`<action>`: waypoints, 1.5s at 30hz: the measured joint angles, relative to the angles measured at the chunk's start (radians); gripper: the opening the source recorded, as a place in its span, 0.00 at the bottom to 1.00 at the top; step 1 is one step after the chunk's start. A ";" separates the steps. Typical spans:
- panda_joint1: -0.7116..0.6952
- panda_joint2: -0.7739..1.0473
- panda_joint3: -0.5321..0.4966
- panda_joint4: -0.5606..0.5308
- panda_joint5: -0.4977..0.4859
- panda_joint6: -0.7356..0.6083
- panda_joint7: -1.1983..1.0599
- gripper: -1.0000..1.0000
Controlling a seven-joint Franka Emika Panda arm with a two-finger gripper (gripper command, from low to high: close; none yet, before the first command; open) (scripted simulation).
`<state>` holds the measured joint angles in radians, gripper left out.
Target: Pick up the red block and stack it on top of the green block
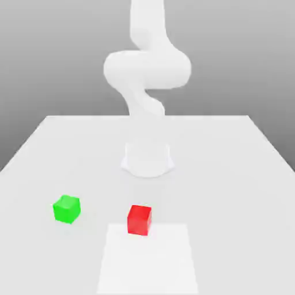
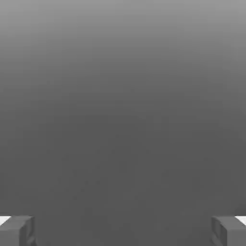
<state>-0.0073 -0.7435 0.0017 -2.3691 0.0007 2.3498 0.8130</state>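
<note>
Exterior view: bright, flat, even light, no clear source. White arm (image 1: 147,75) blown out, edges soft vs the grey backdrop. Table (image 1: 242,190) pale, a lighter patch near the front edge. Red block (image 1: 139,219) and green block (image 1: 67,208) show darker side faces, barely any shadow beneath. Hand view: dim, smooth grey gradient, dark fingertips (image 2: 17,230) at the corners.

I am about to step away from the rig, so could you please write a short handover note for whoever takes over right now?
Gripper: jaws wide open, nothing between them.
Red block: on the table, in front of the arm's base, at the edge of a paler square patch.
Green block: on the table, apart from the red block, toward the exterior view's left.
Done: nothing yet; neither block is gripped or stacked.
Left: grasp the red block, lift it, set it on the green block, release.
</note>
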 joint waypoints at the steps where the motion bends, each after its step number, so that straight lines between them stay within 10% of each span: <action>1: -0.004 0.028 0.002 -0.033 0.001 0.024 0.006 0.50; 17: -0.061 0.554 0.013 -0.575 0.005 0.462 0.117 0.50; 24: -0.061 0.872 0.003 -0.577 -0.009 0.726 0.136 0.50; 25: -0.059 0.898 0.001 -0.574 -0.011 0.748 0.137 0.00; 45: -0.125 0.561 -0.061 -0.604 -0.043 0.447 0.067 0.00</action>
<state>-0.1323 -0.1822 -0.0596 -2.9731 -0.0428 2.7971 0.8805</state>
